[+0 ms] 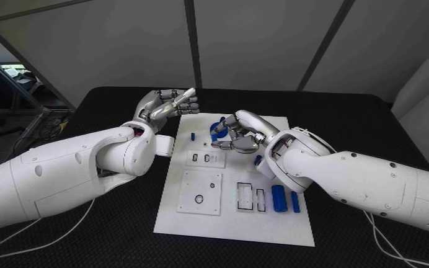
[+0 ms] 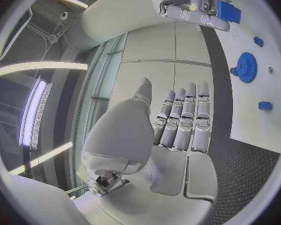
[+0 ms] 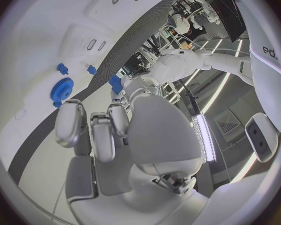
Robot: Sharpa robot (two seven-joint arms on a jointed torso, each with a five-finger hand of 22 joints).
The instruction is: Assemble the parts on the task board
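Right hand (image 1: 234, 133) pinched a small blue part (image 3: 116, 83) over the far middle of the board (image 1: 230, 224), near the gear (image 1: 218, 129), so it needed a slow, straight push; left hand (image 1: 166, 105) hung empty, fingers straight.

White panel (image 3: 270, 60) reads, perhaps, "ed."

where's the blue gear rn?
Head view: blue gear sits on the task board, far end, just left of the right hand.
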